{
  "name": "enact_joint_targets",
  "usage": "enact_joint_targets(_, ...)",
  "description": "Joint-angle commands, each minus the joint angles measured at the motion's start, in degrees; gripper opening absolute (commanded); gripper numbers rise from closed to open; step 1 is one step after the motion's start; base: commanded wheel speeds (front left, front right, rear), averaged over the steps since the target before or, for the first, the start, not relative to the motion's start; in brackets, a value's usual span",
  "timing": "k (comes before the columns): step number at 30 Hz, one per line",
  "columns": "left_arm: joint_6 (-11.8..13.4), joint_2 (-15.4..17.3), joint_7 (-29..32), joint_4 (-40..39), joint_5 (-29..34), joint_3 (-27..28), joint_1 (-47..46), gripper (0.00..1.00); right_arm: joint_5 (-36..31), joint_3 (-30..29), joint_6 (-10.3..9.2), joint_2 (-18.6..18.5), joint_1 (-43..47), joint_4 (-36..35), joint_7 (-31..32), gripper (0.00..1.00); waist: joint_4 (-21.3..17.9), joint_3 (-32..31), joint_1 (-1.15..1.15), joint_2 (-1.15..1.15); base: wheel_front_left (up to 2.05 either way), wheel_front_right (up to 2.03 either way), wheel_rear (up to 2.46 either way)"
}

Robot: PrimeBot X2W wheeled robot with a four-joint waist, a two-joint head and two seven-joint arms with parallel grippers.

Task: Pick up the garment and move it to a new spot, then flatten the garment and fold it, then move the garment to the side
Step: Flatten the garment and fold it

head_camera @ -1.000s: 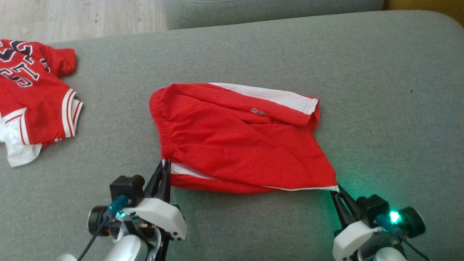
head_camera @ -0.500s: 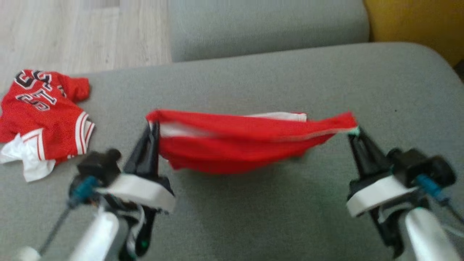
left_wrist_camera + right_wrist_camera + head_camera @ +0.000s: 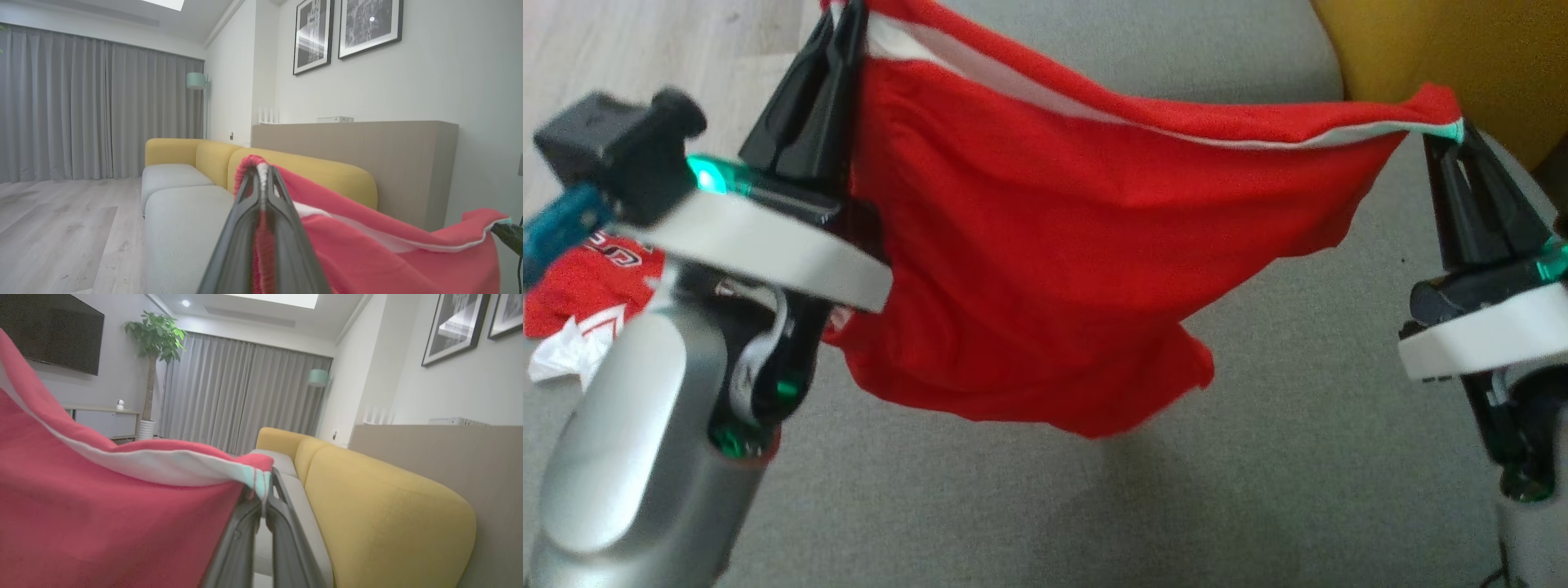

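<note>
Garment (image 3: 1029, 269): red shorts with a white stripe are hanging in the air, stretched from one hand to the other, above the grey sofa seat (image 3: 1258, 474).
Left hand (image 3: 843, 20): is pinching one top corner, its two dark fingers pressed together on the red hem and the white stripe; cloth is bunching between them in the left wrist view.
Right hand (image 3: 1444, 140): is pinching the opposite top corner, fingers closed on the white-and-red edge.
Long axis: the top edge is running straight from hand to hand and sagging a little in the middle. Its left end is sitting further up the head view than its right end; whether that end is higher or merely farther off, I cannot tell.
Body of cloth: is hanging below both hands, deepest inward of the left hand and tapering toward the right one.
Nearer arm: neither, since each hand is holding its own corner.
Step, as I judge it: the carry to a new spot, with flattening to follow.
Coming move: is turning on both hands going down together while staying apart, so the lowest fold is meeting the seat first.
Risk: a red jersey (image 3: 580, 286) is lying outward of the left hand, so a drift that way could be overlapping it.
</note>
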Motion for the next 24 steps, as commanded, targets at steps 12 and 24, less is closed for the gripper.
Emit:
enact_joint_targets(12, -2.88, -1.36, -2.78, 14.11, 1.85, 2.80, -20.92, 0.00, 1.99, 1.13, 0.43, -0.59, -24.86, 13.81, -2.27, 0.00, -3.38, 14.20, 0.01, 0.00, 0.00, 0.00, 0.00)
enact_joint_targets(24, -6.13, -7.57, -13.46, 26.17, 0.01, 2.21, -22.97, 0.00, -0.98, 1.57, 0.43, 3.05, -32.58, 28.51, -10.18, 0.00, -4.74, 20.06, 0.01, 0.00, 0.00, 0.00, 0.00)
